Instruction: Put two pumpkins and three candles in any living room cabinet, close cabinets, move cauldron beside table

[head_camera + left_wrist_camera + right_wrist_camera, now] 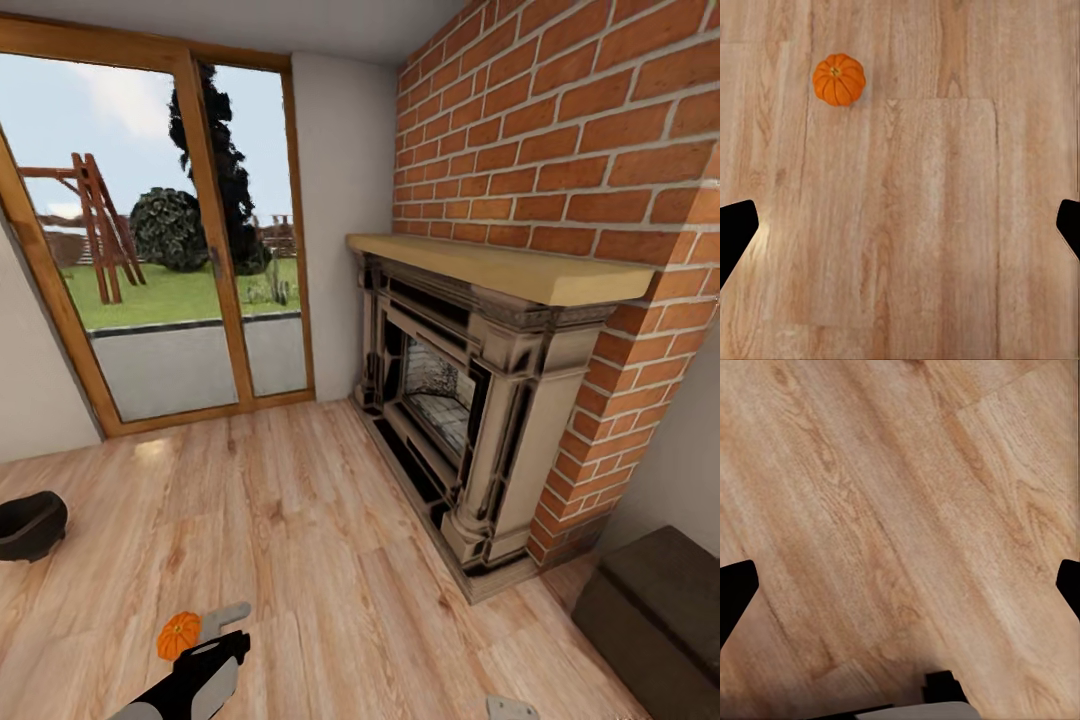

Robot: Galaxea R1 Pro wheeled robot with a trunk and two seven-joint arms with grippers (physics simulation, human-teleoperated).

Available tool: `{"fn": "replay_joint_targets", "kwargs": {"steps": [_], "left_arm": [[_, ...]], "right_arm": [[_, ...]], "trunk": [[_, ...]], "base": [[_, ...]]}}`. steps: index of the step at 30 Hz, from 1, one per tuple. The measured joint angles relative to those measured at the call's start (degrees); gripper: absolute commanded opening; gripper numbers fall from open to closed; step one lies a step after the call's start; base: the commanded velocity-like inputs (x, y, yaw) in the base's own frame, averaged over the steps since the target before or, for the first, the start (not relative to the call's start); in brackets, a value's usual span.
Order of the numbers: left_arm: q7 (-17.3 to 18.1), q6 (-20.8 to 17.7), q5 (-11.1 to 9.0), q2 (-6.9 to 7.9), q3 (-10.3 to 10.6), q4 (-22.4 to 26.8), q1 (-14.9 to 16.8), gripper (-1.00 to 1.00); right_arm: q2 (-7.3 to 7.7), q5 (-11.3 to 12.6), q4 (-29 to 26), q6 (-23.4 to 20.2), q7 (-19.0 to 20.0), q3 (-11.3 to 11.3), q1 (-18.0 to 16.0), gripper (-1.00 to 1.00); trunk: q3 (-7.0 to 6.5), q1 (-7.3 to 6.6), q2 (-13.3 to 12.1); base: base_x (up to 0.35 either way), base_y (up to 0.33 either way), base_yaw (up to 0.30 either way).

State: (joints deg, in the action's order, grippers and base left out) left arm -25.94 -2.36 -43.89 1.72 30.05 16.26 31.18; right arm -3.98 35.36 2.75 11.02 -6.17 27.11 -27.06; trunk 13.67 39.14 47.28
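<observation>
One orange ribbed pumpkin (178, 634) lies on the wood floor at the lower left of the head view, just left of my left gripper (218, 628). In the left wrist view the pumpkin (838, 79) sits on the planks beyond the fingers and off to one side, not between them. My left gripper (900, 225) is open and holds nothing. The black cauldron (30, 525) stands on the floor at the far left edge. My right gripper (900, 585) hangs open over bare floor; a grey bit of it (512, 708) shows at the bottom edge.
A brick wall with a fireplace (460, 400) and wooden mantel fills the right side. A glass patio door (170, 260) is at the upper left. A low dark-brown piece of furniture (655, 610) sits at the lower right. Wood floor (320, 520) stretches between them.
</observation>
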Motion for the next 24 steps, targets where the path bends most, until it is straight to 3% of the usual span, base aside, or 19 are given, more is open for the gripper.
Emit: {"fn": "replay_joint_targets", "kwargs": {"steps": [24], "left_arm": [[0.0,0.0,0.0,0.04,0.0,0.0,0.0,1.0]], "right_arm": [[0.0,0.0,0.0,-0.3,-0.3,0.0,0.0,1.0]], "trunk": [[-0.66,0.0,0.0]], "base": [[0.096,0.0,-0.237]]}}
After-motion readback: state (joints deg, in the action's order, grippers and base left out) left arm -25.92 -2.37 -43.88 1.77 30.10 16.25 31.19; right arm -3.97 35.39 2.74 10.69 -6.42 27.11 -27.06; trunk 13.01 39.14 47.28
